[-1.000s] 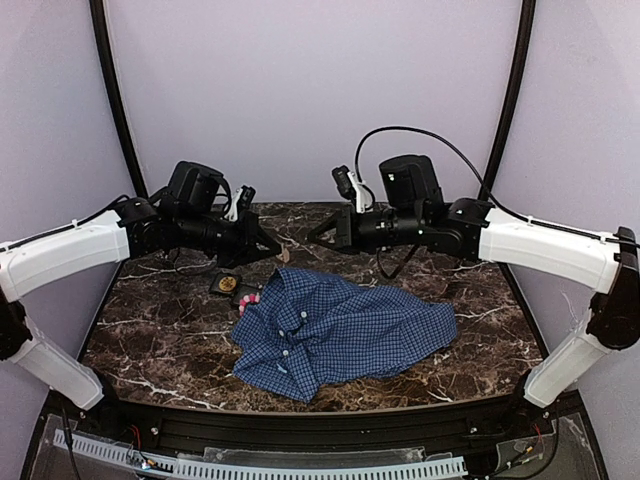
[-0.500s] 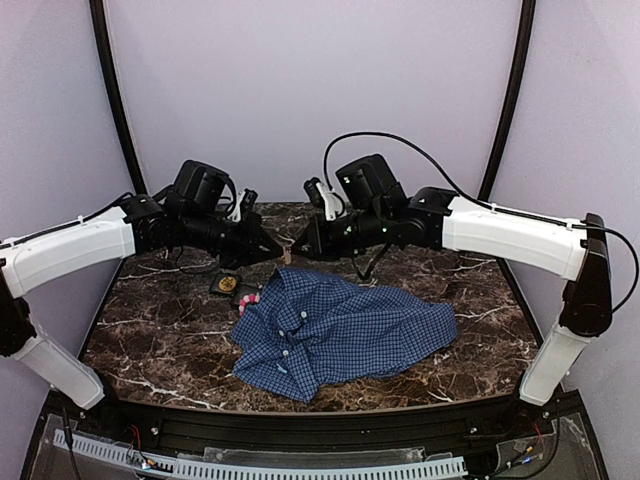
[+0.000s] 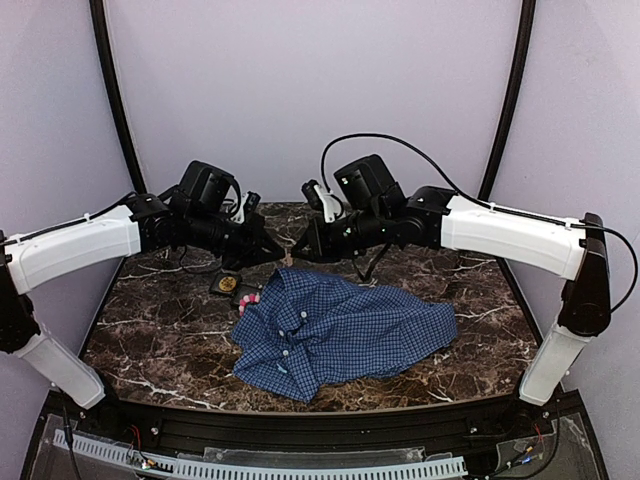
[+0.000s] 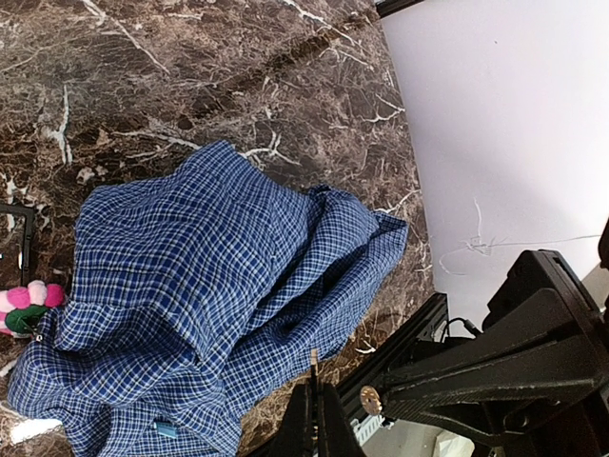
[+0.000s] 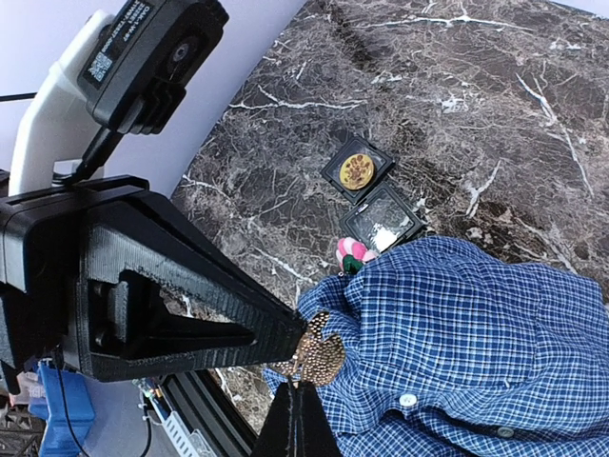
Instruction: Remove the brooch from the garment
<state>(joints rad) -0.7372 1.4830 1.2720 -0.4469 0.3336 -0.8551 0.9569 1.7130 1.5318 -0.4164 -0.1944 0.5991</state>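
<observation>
The brooch (image 5: 322, 354), a brown beaded piece, hangs in the air above the garment (image 3: 340, 330), a crumpled blue check shirt on the marble table. My left gripper (image 3: 278, 252) is shut on the brooch's edge. In the left wrist view the brooch shows as a thin tan strip (image 4: 312, 367) sticking out of the closed fingers (image 4: 306, 419). My right gripper (image 5: 302, 388) is shut, its tip right at the brooch's lower edge and facing the left gripper (image 5: 285, 333) tip to tip. I cannot tell whether it touches the brooch.
A pink and green ornament (image 3: 247, 297) sits at the shirt's collar. A black tray (image 5: 376, 195) beside the collar holds a round gold piece (image 5: 358, 169). A small gold disc (image 4: 371, 400) shows by the right gripper's tip. Curved black posts (image 3: 110, 90) flank the table.
My right arm has swung left across the table until its shut gripper meets the left gripper's tip. The left arm has barely shifted, and the shirt lies as before.
</observation>
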